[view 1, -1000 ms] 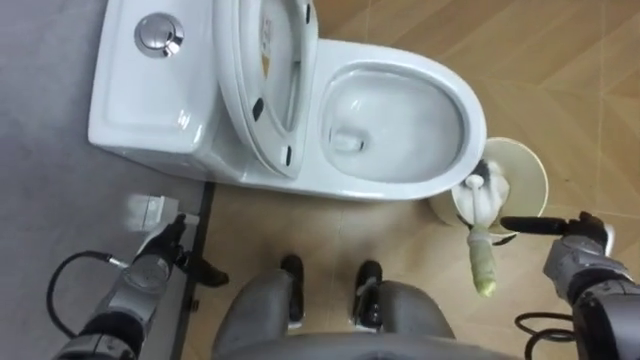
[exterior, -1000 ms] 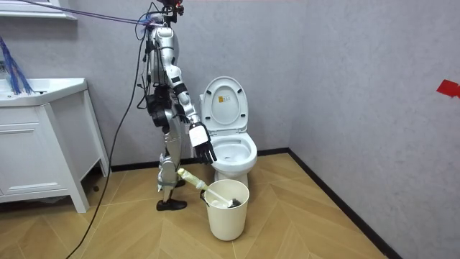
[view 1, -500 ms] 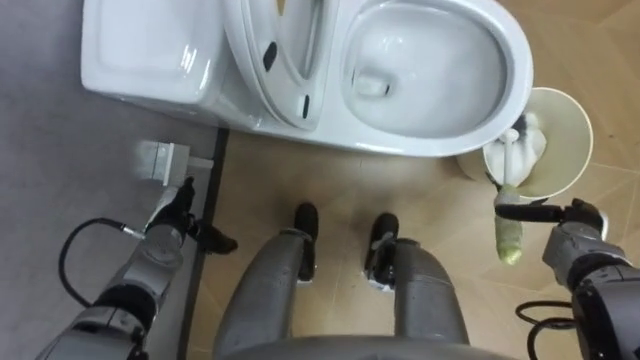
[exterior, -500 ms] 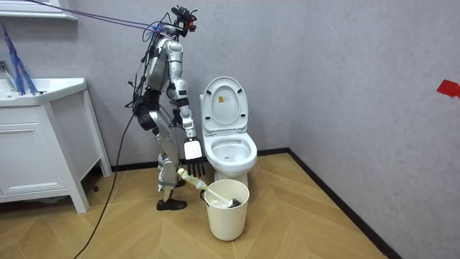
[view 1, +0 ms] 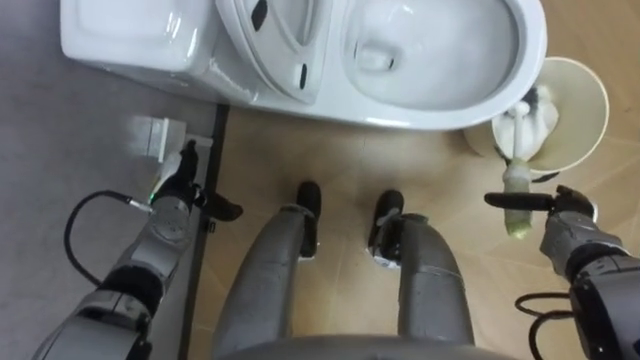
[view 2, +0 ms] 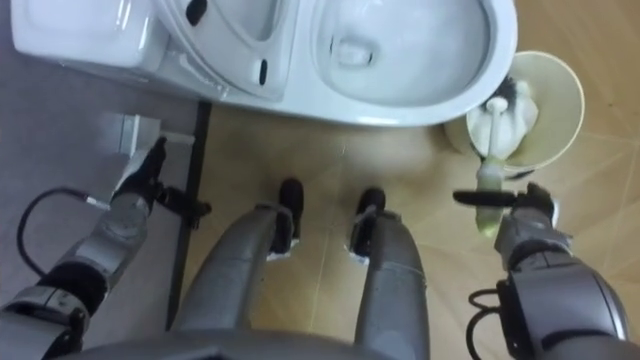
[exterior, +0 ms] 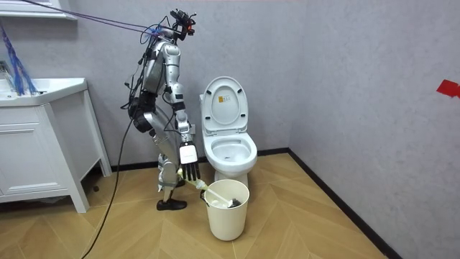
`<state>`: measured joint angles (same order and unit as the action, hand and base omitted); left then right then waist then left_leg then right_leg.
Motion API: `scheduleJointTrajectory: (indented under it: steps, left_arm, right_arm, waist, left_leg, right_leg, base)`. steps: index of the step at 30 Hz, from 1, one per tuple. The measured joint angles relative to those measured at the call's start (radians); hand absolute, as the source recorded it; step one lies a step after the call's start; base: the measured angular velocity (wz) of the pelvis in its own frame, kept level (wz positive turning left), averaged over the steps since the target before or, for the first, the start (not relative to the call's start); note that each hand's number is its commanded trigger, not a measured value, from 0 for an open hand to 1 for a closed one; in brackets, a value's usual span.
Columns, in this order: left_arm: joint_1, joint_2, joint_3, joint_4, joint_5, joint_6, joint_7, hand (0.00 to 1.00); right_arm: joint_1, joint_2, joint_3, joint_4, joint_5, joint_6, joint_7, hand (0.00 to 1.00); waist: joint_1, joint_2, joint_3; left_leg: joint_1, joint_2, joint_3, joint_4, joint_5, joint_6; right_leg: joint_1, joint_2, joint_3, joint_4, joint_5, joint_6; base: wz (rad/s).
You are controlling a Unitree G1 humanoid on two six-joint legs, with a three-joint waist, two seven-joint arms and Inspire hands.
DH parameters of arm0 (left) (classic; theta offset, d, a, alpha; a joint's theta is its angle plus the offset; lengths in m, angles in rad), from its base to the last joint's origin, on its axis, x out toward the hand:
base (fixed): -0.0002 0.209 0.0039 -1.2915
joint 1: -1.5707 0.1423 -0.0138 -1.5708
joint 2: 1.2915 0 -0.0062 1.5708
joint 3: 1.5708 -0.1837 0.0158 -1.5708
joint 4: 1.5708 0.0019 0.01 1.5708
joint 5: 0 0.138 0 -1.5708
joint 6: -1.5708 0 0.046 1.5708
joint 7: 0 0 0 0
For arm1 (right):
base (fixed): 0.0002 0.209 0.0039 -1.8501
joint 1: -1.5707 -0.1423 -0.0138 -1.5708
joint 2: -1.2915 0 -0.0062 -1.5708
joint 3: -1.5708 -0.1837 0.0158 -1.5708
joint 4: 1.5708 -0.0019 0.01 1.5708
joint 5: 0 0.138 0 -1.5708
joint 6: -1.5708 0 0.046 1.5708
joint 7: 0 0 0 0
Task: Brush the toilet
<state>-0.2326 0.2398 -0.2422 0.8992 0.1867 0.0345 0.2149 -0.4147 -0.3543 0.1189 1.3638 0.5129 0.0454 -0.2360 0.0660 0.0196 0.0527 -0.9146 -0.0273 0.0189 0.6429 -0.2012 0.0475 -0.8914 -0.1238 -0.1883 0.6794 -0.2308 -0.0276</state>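
— Left eye view: our right robot hand (view 1: 564,210) has its fingers straight and laid across the pale green handle of the white toilet brush (view 1: 516,178). Nothing is closed round it yet.
— So we judge this to be the pick-up step. The brush head sits in the cream round bucket (view 1: 603,120), just beyond our fingertips.
— Next we'd curl round the handle, lift it clear of the bucket rim, then swing left to the white ceramic toilet bowl (view 1: 440,108).
— Bucket and bowl stand close together, so that side is tight. Open wooden floor (view 1: 350,165) lies left of the hand. Our left robot hand (view 1: 178,190) hangs relaxed by the grey wall (view 1: 50,150).
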Motion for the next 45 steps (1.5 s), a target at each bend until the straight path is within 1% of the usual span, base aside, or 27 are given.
scheduleJointTrajectory:
  steps: [2,3,4,6,9,14,19,20,22,25,28,31,39,42,45]
  left_arm:
    - [-0.021,0.001,0.0,0.0,0.0,0.001,0.001,0.0]
    - [-0.032,0.001,-0.003,0.0,-0.006,0.001,0.002,0.0]
    - [-0.041,0.001,-0.006,-0.001,-0.027,0.001,0.002,0.0]
    - [-0.042,0.004,-0.009,-0.013,-0.042,0.001,0.002,0.0]
    - [-0.043,0.008,-0.015,-0.029,-0.058,0.002,0.002,0.0]
    - [-0.047,0.01,-0.02,-0.051,-0.097,0.004,0.004,0.0]
    - [-0.052,0.015,-0.037,-0.055,-0.117,0.004,0.022,0.0]
    - [-0.052,0.015,-0.038,-0.056,-0.117,0.004,0.022,0.0]
    - [-0.056,0.021,-0.055,-0.056,-0.118,0.003,0.027,0.0]
    - [-0.056,0.025,-0.058,-0.057,-0.118,0.003,0.038,0.0]
    - [-0.054,0.026,-0.058,-0.057,-0.118,0.003,0.039,0.0]
    - [-0.054,0.034,-0.058,-0.06,-0.117,0.003,0.043,0.0]
    - [-0.056,0.038,-0.058,-0.069,-0.117,0.003,0.07,0.0]
    - [-0.051,0.038,-0.055,-0.083,-0.117,0.004,0.079,0.0]
    - [-0.052,0.045,-0.054,-0.098,-0.116,0.004,0.079,0.0]
  right_arm:
    - [-0.001,-0.002,0.013,-0.001,0.0,0.0,0.014,0.0]
    - [-0.001,-0.003,0.017,-0.001,-0.002,0.001,0.026,0.0]
    - [0.001,-0.003,0.017,0.0,-0.003,0.003,0.038,0.0]
    - [0.001,-0.004,0.02,0.0,-0.002,0.012,0.055,0.0]
    - [-0.001,-0.012,0.028,0.0,0.005,0.021,0.077,0.0]
    - [-0.023,-0.024,0.057,-0.003,0.024,0.022,0.087,0.0]
    - [-0.041,-0.044,0.058,-0.003,0.067,0.022,0.088,0.0]
    - [-0.042,-0.045,0.058,-0.003,0.074,0.022,0.088,0.0]
    - [-0.05,-0.06,0.074,-0.003,0.09,0.021,0.088,0.0]
    - [-0.061,-0.07,0.095,-0.004,0.111,0.021,0.088,0.0]
    - [-0.07,-0.077,0.102,-0.004,0.123,0.021,0.087,0.0]
    - [-0.078,-0.078,0.107,-0.004,0.131,0.021,0.087,0.0]
    - [-0.089,-0.082,0.106,-0.005,0.147,0.021,0.089,0.0]
    - [-0.089,-0.083,0.105,-0.001,0.149,0.022,0.101,0.0]
    - [-0.089,-0.085,0.105,-0.001,0.146,0.026,0.118,0.0]
  waist:
    - [0.001,0.002,0.0005]
    - [-0.001,0.004,0.0012]
    - [-0.001,0.005,0.0014]
    - [-0.001,0.006,0.0017]
    - [0.0,0.007,0.0016]
    - [0.002,0.008,0.0015]
    - [0.018,0.008,0.0015]
    - [0.018,0.008,0.0014]
    - [0.017,0.008,0.0015]
    - [0.019,0.008,0.0015]
    - [0.021,0.008,0.0015]
    - [0.021,0.008,0.0015]
    - [0.021,0.008,0.0015]
    - [0.021,0.007,0.0016]
    - [0.02,0.007,0.0017]
  left_leg:
    - [-0.024,0.0,0.0,0.009,0.0,0.0]
    - [-0.037,-0.002,0.001,0.017,0.0,0.0]
    - [-0.046,-0.003,0.004,0.02,-0.001,0.001]
    - [-0.059,-0.003,0.006,0.034,-0.002,0.001]
    - [-0.085,-0.005,0.007,0.062,-0.014,-0.001]
    - [-0.137,-0.003,0.008,0.113,-0.025,-0.007]
    - [-0.185,-0.003,0.009,0.154,-0.03,-0.013]
    - [-0.19,-0.003,0.009,0.157,-0.03,-0.013]
    - [-0.213,-0.004,0.008,0.165,-0.029,-0.015]
    - [-0.24,-0.004,0.005,0.181,-0.028,-0.015]
    - [-0.251,-0.004,0.005,0.185,-0.028,-0.015]
    - [-0.263,-0.005,-0.001,0.189,-0.028,-0.015]
    - [-0.296,-0.006,-0.004,0.189,-0.029,-0.015]
    - [-0.298,-0.006,-0.006,0.188,-0.029,-0.015]
    - [-0.298,-0.007,-0.006,0.188,-0.029,-0.015]
  right_leg:
    - [-0.026,-0.003,0.0,0.013,-0.002,-0.002]
    - [-0.04,-0.013,-0.008,0.025,-0.006,-0.006]
    - [-0.052,-0.016,-0.006,0.035,-0.009,-0.006]
    - [-0.066,-0.018,-0.004,0.053,-0.013,-0.007]
    - [-0.094,-0.029,-0.006,0.089,-0.032,-0.012]
    - [-0.149,-0.034,-0.003,0.145,-0.048,-0.022]
    - [-0.199,-0.036,0.002,0.192,-0.055,-0.033]
    - [-0.204,-0.037,0.003,0.194,-0.055,-0.033]
    - [-0.229,-0.049,0.001,0.211,-0.058,-0.037]
    - [-0.252,-0.05,-0.003,0.224,-0.058,-0.04]
    - [-0.263,-0.049,-0.004,0.225,-0.058,-0.04]
    - [-0.269,-0.049,-0.009,0.224,-0.058,-0.04]
    - [-0.3,-0.05,-0.011,0.224,-0.058,-0.039]
    - [-0.302,-0.051,-0.012,0.224,-0.059,-0.038]
    - [-0.302,-0.051,-0.01,0.224,-0.06,-0.038]
  base:
    - [0.02]
    - [0.05]
    - [0.04]
    - [0.02]
    - [0.05]
    - [0.0]
    - [0.0]
    - [0.03]
    - [0.07]
    - [0.02]
    - [0.0]
    - [0.0]
    - [0.0]
    - [0.0]
    - [0.0]
